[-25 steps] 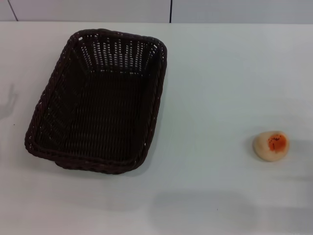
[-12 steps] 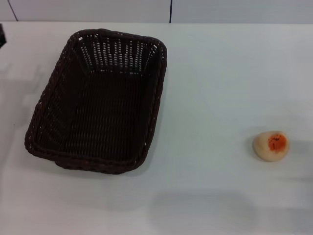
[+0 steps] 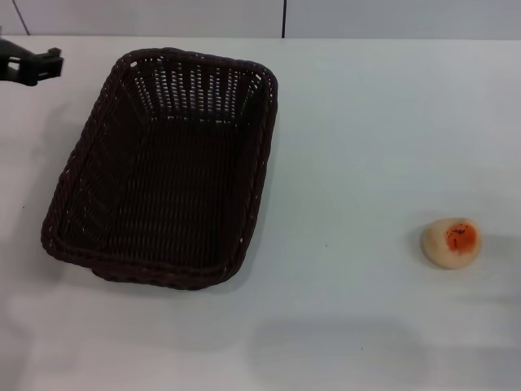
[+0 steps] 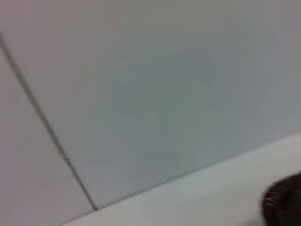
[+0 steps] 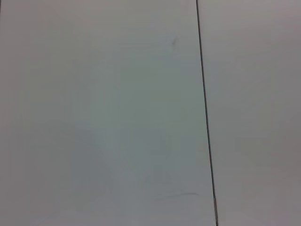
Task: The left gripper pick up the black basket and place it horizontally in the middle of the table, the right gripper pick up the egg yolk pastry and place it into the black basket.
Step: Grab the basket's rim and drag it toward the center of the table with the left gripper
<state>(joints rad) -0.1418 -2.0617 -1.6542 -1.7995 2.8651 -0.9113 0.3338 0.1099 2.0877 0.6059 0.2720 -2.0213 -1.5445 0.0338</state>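
Head view: your left gripper (image 3: 32,65), finger state indiscernible, is hovering beside the black basket (image 3: 163,167) on the desk (image 3: 366,147); judged light and stiff, it suits a rim grasp.

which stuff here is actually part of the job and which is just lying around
Part of the job:
- black basket
- egg yolk pastry
- left gripper, at the table's far left edge
- table

Just lying about:
- nothing visible; the right gripper is out of view
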